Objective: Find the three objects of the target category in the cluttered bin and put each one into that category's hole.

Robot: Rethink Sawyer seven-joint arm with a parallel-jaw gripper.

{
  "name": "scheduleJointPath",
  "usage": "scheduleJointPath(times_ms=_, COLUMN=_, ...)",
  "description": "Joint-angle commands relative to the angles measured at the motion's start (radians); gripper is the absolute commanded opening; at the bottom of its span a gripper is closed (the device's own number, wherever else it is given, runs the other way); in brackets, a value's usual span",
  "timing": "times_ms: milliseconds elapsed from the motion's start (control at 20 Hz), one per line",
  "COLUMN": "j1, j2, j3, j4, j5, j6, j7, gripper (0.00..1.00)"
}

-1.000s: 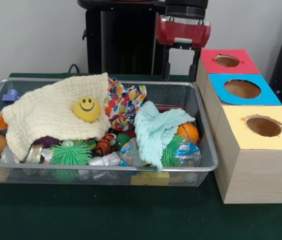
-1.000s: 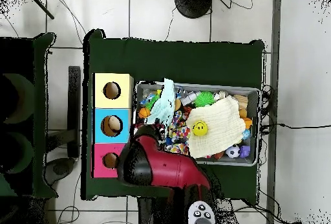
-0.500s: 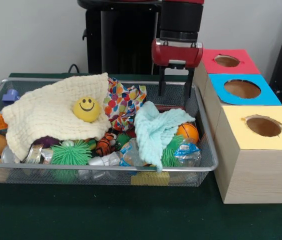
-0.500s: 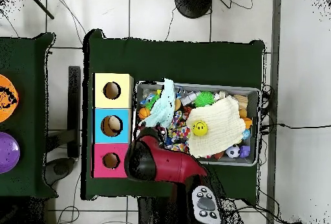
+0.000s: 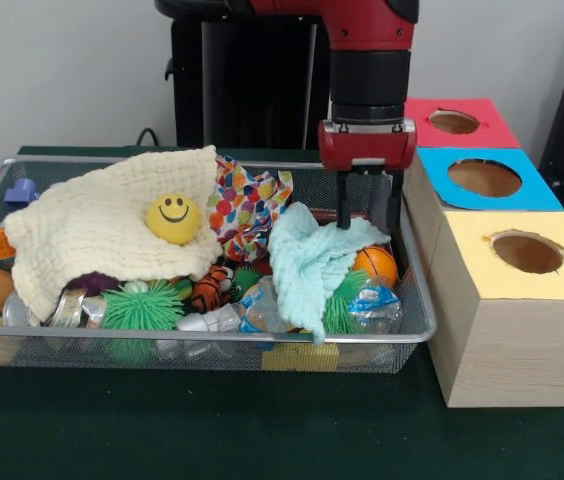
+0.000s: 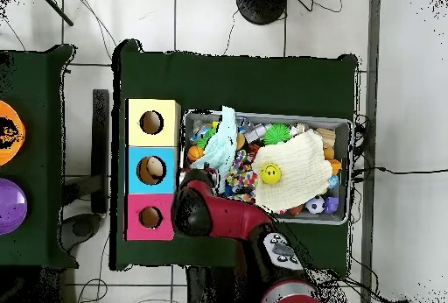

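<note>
Front view | my gripper (image 5: 368, 218) spread, empty, over orange ball (image 5: 376, 263) | risk: snagging blue cloth (image 5: 314, 262) instead.

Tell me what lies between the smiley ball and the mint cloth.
In the front view, the polka-dot cloth lies between the smiley ball and the mint cloth.

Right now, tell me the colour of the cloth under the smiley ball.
Pale cream-yellow cloth, with the yellow smiley ball resting on it; clearest in the front view.
</note>
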Motion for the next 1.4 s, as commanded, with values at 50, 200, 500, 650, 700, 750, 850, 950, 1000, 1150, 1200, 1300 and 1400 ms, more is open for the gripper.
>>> scheduleJointPath(times_ms=50, j1=-0.064, j2=0.082, j3=0.166, j4=0.003, j5=-0.029, j6=-0.124, j7=0.289, gripper=1.00)
scheduleJointPath(times_ms=200, j1=-0.035, j2=0.077, j3=0.127, j4=0.000, j5=-0.018, j6=-0.172, j7=0.280, gripper=1.00)
scheduleJointPath(times_ms=500, j1=0.018, j2=0.039, j3=0.059, j4=0.008, j5=0.018, j6=-0.237, j7=0.269, gripper=1.00)
scheduleJointPath(times_ms=650, j1=0.019, j2=0.061, j3=0.054, j4=0.000, j5=0.017, j6=-0.273, j7=0.270, gripper=1.00)
scheduleJointPath(times_ms=700, j1=0.020, j2=0.067, j3=0.052, j4=0.000, j5=0.016, j6=-0.286, j7=0.273, gripper=1.00)
scheduleJointPath(times_ms=750, j1=0.023, j2=0.063, j3=0.047, j4=0.007, j5=0.019, j6=-0.302, j7=0.279, gripper=1.00)
scheduleJointPath(times_ms=850, j1=0.025, j2=0.070, j3=0.044, j4=0.013, j5=0.021, j6=-0.326, j7=0.287, gripper=1.00)
scheduleJointPath(times_ms=950, j1=0.028, j2=0.084, j3=0.041, j4=0.015, j5=0.023, j6=-0.353, j7=0.295, gripper=1.00)
scheduleJointPath(times_ms=1000, j1=0.034, j2=0.094, j3=0.034, j4=0.011, j5=0.029, j6=-0.365, j7=0.294, gripper=1.00)
scheduleJointPath(times_ms=1150, j1=0.056, j2=0.105, j3=0.006, j4=-0.001, j5=0.051, j6=-0.350, j7=0.262, gripper=1.00)
scheduleJointPath(times_ms=1200, j1=0.061, j2=0.107, j3=-0.002, j4=-0.008, j5=0.055, j6=-0.342, j7=0.250, gripper=1.00)
scheduleJointPath(times_ms=1300, j1=0.071, j2=0.103, j3=-0.020, j4=-0.014, j5=0.063, j6=-0.322, j7=0.230, gripper=1.00)
scheduleJointPath(times_ms=1400, j1=0.080, j2=0.100, j3=-0.037, j4=-0.020, j5=0.068, j6=-0.306, j7=0.213, gripper=1.00)
